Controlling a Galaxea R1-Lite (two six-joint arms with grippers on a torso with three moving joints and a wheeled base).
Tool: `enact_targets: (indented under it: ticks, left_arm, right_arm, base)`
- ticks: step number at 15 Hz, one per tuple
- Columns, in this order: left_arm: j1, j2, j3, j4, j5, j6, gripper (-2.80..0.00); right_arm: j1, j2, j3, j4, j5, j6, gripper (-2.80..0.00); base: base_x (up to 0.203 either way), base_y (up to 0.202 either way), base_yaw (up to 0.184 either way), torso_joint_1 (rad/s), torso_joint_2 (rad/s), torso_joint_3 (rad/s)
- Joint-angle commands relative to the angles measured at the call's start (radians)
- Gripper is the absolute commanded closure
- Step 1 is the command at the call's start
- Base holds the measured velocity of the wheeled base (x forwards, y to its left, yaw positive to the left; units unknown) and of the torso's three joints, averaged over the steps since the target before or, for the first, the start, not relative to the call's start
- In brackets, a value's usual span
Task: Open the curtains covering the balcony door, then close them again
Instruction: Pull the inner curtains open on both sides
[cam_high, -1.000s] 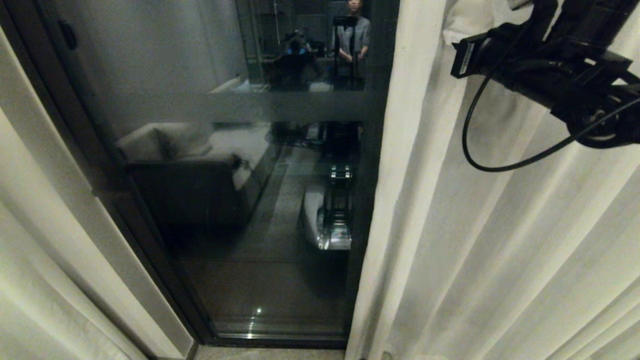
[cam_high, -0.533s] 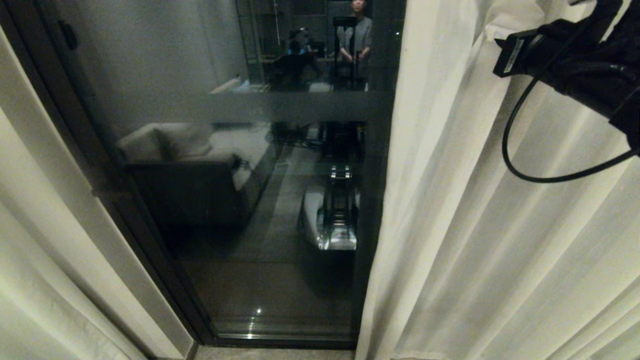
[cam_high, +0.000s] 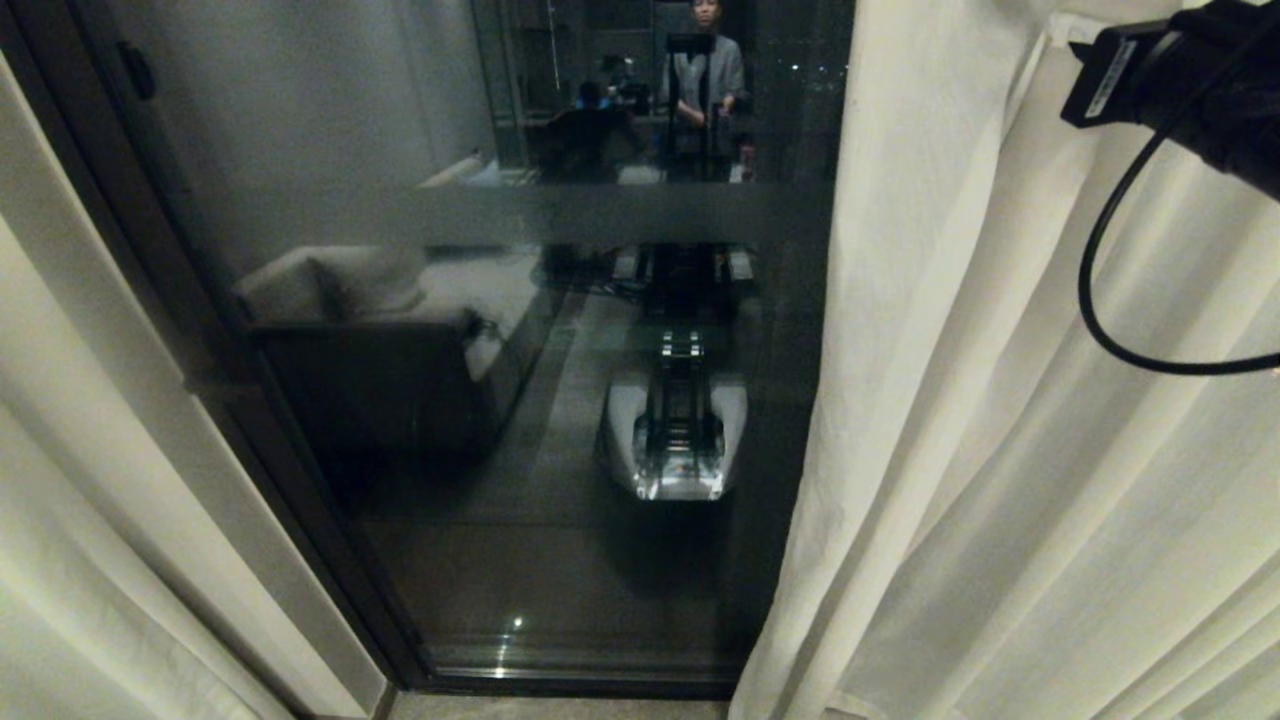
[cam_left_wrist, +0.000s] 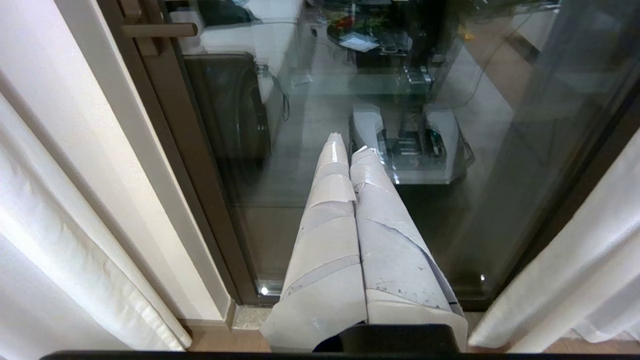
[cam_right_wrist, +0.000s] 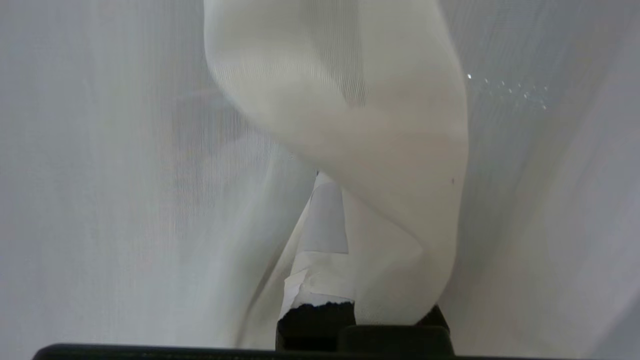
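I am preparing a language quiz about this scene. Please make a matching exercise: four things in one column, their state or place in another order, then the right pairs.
Things:
1. right curtain
2. door
3. left gripper
4. right gripper

States:
a. shut, free, facing the glass
b. partly uncovered
c. shut on cloth
d. draped over a gripper

Pairs: 1-d, 2-b, 3-a, 4-c

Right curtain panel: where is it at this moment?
In the head view the right curtain panel hangs on the right, its inner edge beside the dark glass of the balcony door, with the right arm at its top corner.
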Motion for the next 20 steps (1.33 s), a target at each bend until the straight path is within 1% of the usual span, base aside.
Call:
enact_targets:
  ticks: [1,3,5,7,9,13,20]
  left_arm:
    - [0.000,0.000,0.000,0.000,0.001,0.000,0.00]
    - [0.000,0.000,0.001,0.000,0.001,0.000,0.00]
    - [0.000,0.000,0.000,0.000,0.001,0.000,0.00]
    - [0.000,0.000,0.001,0.000,0.001,0.000,0.00]
    - [0.000,0.000,0.000,0.000,0.001,0.000,0.00]
    - [0.000,0.000,0.000,0.000,0.001,0.000,0.00]
    - [0.000,0.000,0.000,0.000,0.001,0.000,0.00]
  right_arm:
    - [-0.001,-0.043,0.049,-0.001,-0.019,-0.008,0.00]
    - [-0.008,-0.068,0.105,-0.001,-0.075,-0.031,0.00]
    - [-0.051,-0.095,0.148,-0.010,-0.086,-0.033,0.00]
    - [-0.103,-0.099,0.152,-0.018,-0.087,-0.034,0.00]
    - [-0.137,-0.101,0.154,-0.029,-0.086,-0.033,0.00]
    - [-0.152,-0.126,0.170,-0.029,-0.095,-0.029,0.00]
    - [-0.152,-0.125,0.186,-0.030,-0.095,-0.028,0.00]
  base:
    - [0.000,0.000,0.000,0.000,0.00,0.000]
    - [0.000,0.000,0.000,0.000,0.00,0.000]
    - [0.000,0.000,0.000,0.000,0.00,0.000]
    - [0.000,0.000,0.000,0.000,0.00,0.000]
    - [0.000,0.000,0.000,0.000,0.00,0.000]
    - [0.000,0.000,0.000,0.000,0.00,0.000]
    - [0.000,0.000,0.000,0.000,0.00,0.000]
